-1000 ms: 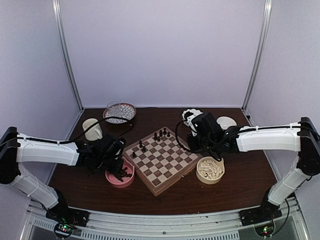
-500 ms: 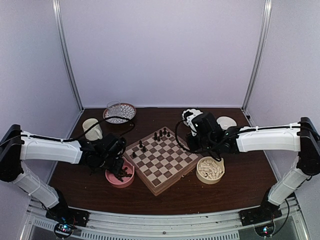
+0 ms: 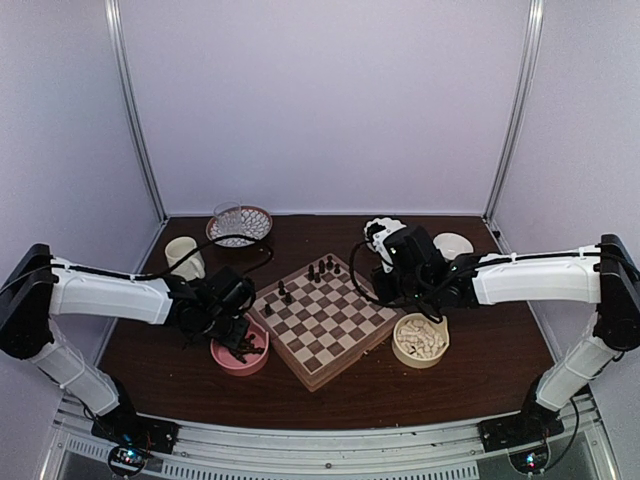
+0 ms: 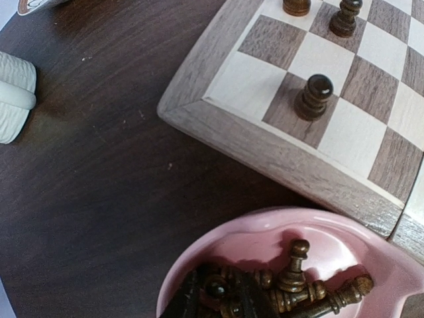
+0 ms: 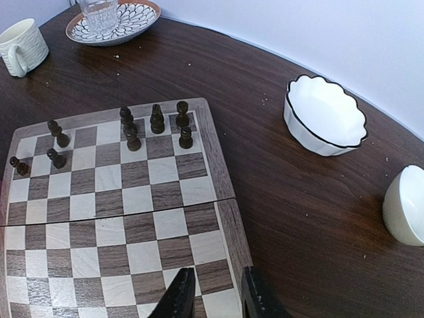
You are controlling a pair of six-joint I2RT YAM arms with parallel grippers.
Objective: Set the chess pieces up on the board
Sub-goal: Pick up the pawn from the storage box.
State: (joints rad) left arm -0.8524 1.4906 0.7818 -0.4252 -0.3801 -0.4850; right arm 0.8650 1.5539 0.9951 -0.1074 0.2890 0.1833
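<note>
The board lies at an angle in the middle of the table, with several dark chess pieces standing along its far rows. One pawn stands near the board's left corner. More dark pieces lie heaped in a pink bowl. My left gripper reaches into that bowl, its fingers narrowly flanking the round head of one dark piece. I cannot tell whether they touch it. My right gripper hangs open and empty over the board's right edge.
A cream bowl of white pieces sits right of the board. A white scalloped bowl and a cream rounded bowl stand beyond it. A cream mug and a patterned plate with a glass stand at the back left.
The left gripper's fingers have drawn closer together inside the pink bowl, and the left arm has shifted slightly. The right arm has not moved.
</note>
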